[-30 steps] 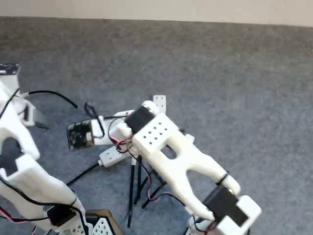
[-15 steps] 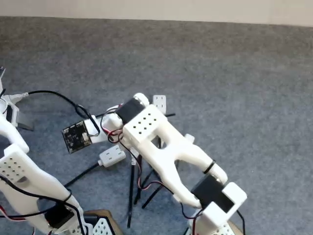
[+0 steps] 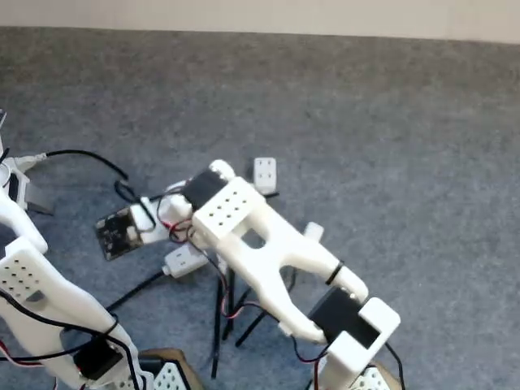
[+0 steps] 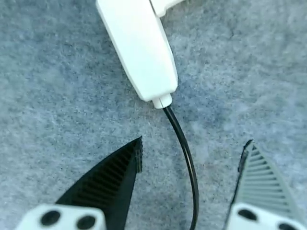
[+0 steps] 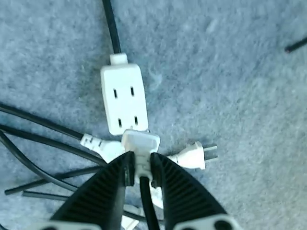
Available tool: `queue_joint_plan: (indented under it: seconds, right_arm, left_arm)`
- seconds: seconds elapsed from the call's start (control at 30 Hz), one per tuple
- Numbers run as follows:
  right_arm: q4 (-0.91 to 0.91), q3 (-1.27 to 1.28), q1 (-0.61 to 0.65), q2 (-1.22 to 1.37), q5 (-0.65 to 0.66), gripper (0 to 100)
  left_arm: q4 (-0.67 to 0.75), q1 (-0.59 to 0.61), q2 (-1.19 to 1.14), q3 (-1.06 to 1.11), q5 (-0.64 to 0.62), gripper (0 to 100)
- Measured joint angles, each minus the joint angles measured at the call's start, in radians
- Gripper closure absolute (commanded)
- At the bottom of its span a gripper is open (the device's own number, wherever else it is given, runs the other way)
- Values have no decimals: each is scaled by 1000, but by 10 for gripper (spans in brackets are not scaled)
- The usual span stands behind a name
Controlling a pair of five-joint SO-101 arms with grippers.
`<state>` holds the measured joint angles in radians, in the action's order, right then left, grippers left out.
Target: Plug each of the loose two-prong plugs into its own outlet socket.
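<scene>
In the right wrist view my right gripper is shut on a white plug with a black cord. The plug's front end touches the near end of a white outlet block with two socket pairs facing up. A loose two-prong plug lies just beside it, and another white plug on the other side. My left gripper stands open above the carpet, straddling a black cord that runs from a long white plug body. In the high view a white outlet block lies under the right arm's wrist.
A second white outlet block lies farther back on the grey carpet. A small white plug sits beside the right arm. Several black cords cross near the arm bases. The left arm stands at the left edge.
The right arm has swung left and toward the front, lowering its wrist over the outlet block. The left arm shifted a second ago and has held still since.
</scene>
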<state>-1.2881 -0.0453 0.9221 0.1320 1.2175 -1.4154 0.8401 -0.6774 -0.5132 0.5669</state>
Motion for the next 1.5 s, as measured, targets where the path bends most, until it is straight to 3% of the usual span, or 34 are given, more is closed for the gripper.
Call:
queue_joint_plan:
  seconds: [1.5]
  right_arm:
    - [34,43,-21,98,58,993]
  left_arm:
    - [0,9,0,0,0,674]
